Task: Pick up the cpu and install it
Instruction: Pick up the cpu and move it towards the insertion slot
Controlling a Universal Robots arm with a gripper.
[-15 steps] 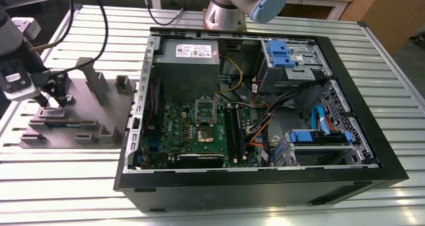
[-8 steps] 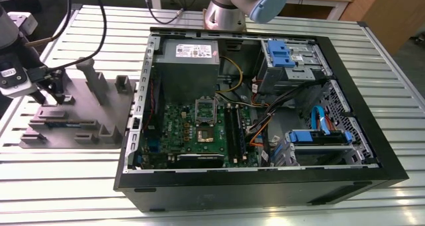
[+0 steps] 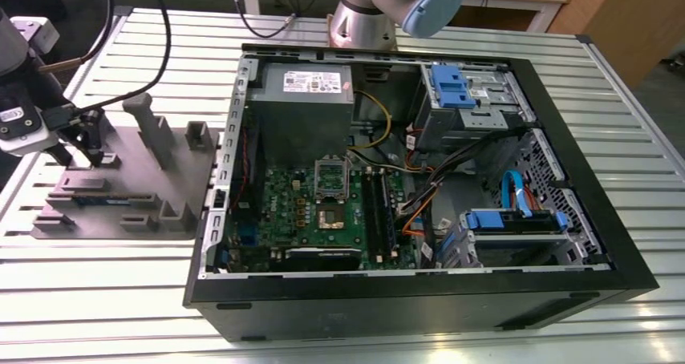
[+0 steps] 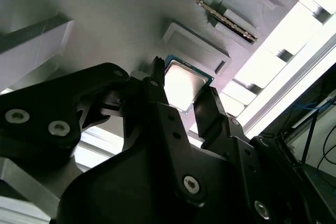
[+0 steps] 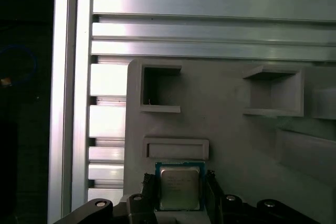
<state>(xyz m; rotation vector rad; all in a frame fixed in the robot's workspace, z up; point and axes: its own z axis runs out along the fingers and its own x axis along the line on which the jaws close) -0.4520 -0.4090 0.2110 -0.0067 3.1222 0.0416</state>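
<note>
On the grey tray (image 3: 118,179), you see the cpu (image 5: 180,186) lying flat, just beside a small raised bar (image 5: 176,149). Your gripper (image 3: 91,157) is down on the tray, right over the cpu. Its fingers (image 5: 149,188) are apart, one on each side of the cpu and very close to its edges. The computer case (image 3: 428,300) stands beside the tray, on the exterior view's right.

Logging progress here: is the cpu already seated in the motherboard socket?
No, in the first wrist view the cpu lies on the grey fixture tray, right at the gripper.
</note>
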